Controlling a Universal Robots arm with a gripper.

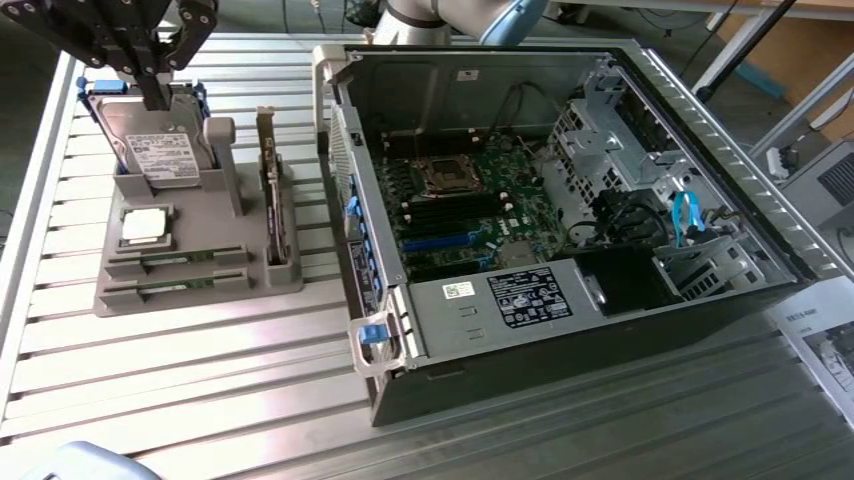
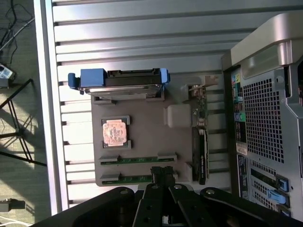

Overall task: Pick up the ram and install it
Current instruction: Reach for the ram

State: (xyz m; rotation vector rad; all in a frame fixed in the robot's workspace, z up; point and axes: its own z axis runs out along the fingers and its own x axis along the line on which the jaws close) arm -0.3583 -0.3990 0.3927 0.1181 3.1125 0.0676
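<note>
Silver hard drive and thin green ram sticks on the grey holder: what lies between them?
A square processor chip lies flat on the grey plastic holder there; the wrist view and the exterior view both show it.

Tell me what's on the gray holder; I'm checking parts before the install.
On the holder: a hard drive, a processor chip, an expansion card and two ram sticks. The fingers cover part of the second stick.

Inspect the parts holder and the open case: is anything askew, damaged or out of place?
Nothing stands out. The drive and card stand upright in the holder, both ram sticks lie level in their slots, and the case lies open with nothing visibly loose.
</note>
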